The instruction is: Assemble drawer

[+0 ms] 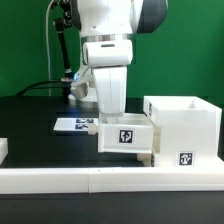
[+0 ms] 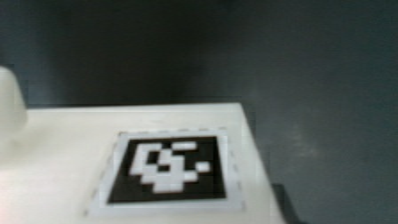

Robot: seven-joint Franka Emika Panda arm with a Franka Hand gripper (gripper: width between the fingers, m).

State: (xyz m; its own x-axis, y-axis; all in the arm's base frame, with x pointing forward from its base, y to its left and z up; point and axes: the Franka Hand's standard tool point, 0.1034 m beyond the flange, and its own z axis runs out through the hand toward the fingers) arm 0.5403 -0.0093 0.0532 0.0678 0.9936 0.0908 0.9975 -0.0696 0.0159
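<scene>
White border wall, tray behind.

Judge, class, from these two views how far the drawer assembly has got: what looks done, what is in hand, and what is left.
Done: nothing clearly; no tray visibly sits fully inside the casing. In hand: the arm stands over a tagged tray that touches the casing's side on the exterior view's left; the gripper itself is hidden, and the wrist view shows only a tag on a white surface. Left: seating the trays; a second tray is not visible.

Exterior view bright, evenly lit, fairly sharp; wrist view dim, blurred.
</scene>
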